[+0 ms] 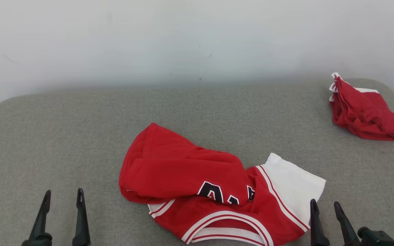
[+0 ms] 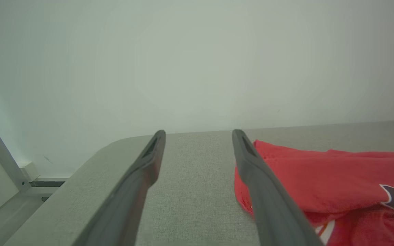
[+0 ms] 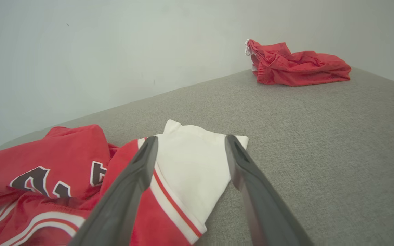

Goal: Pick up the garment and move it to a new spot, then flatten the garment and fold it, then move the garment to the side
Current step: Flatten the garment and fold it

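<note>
Two empty, released: left pincer (image 1: 63, 196), right pincer (image 1: 325, 205), flanking crumpled red-and-white cloth jersey (image 1: 183, 171) on grey fabric worktop (image 1: 46, 136), likely staged for pickup.

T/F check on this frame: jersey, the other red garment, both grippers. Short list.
1. The red jersey lies bunched up on the grey surface. True.
2. The left gripper is shut on the jersey. False: its jaws stand open and it holds nothing, off to the jersey's left.
3. The jersey's white sleeve is on the side nearer the right gripper. True.
4. The second red garment lies on top of the jersey. False: it sits well apart, at the far right of the surface.
5. The right gripper is shut. False: its jaws stand open.
</note>
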Controlling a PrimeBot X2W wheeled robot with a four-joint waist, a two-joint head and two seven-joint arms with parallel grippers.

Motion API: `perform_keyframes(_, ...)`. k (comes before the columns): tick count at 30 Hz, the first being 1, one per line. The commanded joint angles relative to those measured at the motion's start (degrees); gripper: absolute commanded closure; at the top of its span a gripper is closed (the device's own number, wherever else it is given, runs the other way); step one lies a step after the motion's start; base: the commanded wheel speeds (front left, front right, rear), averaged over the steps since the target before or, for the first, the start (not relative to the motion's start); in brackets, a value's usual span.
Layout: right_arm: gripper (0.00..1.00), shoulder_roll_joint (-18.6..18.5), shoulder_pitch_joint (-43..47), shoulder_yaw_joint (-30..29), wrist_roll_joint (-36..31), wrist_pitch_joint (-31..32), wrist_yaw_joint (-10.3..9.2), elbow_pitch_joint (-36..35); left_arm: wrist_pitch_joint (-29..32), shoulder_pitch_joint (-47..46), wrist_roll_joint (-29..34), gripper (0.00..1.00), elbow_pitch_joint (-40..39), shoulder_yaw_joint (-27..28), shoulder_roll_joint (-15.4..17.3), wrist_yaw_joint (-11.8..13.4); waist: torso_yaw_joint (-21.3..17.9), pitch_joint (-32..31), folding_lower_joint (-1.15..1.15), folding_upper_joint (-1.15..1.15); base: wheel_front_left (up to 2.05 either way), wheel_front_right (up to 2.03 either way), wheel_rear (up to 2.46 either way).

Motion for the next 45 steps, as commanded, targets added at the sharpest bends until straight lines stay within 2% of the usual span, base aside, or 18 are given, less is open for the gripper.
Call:
perform_keyframes(1, 0.0, 0.2, 0.7, -0.3, 0.2, 0.0, -0.15, 0.7, -0.2, 1.2, 0.8, 0.0, 0.2, 0.9, -0.5, -0.7, 0.3, -0.1, 0.01, 0.0, 0.0, 0.0, 0.0)
perform_keyframes(10, 0.0, 0.2, 0.2, -1.6, 0.1, 0.1, -0.15, 8.0, -0.2, 1.3, 2.9, 0.0, 1.0, 3.9, -3.6, -2.8, 1.3, -0.1, 0.01, 0.0, 0.0, 0.0, 0.0)
perform_keyframes(21, 0.0, 0.2, -3.7, 1.1, 1.8, 1.2, -0.15, 17.6, -0.2, -0.7, 4.7, 0.0, 1.7, 5.7, -4.9, -4.8, 2.2, 1.2, 0.01, 0.0, 0.0, 0.0, 0.0)
perform_keyframes(23, 1.0, 0.2, -4.9, 2.0, 2.3, 1.7, -0.15, 19.4, -0.2, -0.9, 4.8, 0.0, 2.0, 6.0, -4.9, -5.2, 2.4, 1.4, 0.01, 0.0, 0.0, 0.0, 0.0)
perform_keyframes(27, 1.0, -1.2, -7.8, 2.8, 2.3, 1.3, -0.15, 21.1, -0.2, -1.3, 5.0, 0.0, 2.5, 6.3, -5.2, -6.0, 2.9, 1.5, 0.01, 0.0, 0.0, 0.0, 0.0)
perform_keyframes(30, 1.0, -3.7, -11.0, 3.7, 1.8, 1.0, -0.15, 21.2, -0.2, -1.5, 5.3, 0.0, 2.6, 6.4, -5.4, -6.2, 3.5, 1.6, 0.01, 0.0, 0.0, 0.0, 0.0)
perform_keyframes(40, 1.0, -17.3, -27.3, 8.1, -0.1, 3.6, -0.15, 22.6, -0.2, -3.6, 5.8, 0.0, 3.0, 5.5, -6.0, -7.4, 7.2, 3.8, 0.01, 0.0, 0.0, 0.0, 0.0)
perform_keyframes(45, 1.0, -21.3, -35.7, 11.0, -0.5, 5.4, -0.15, 26.2, -0.2, -5.1, 6.0, 0.0, 3.3, 4.5, -6.4, -7.7, 9.4, 5.5, 0.01, 0.0, 0.0, 0.0, 0.0)
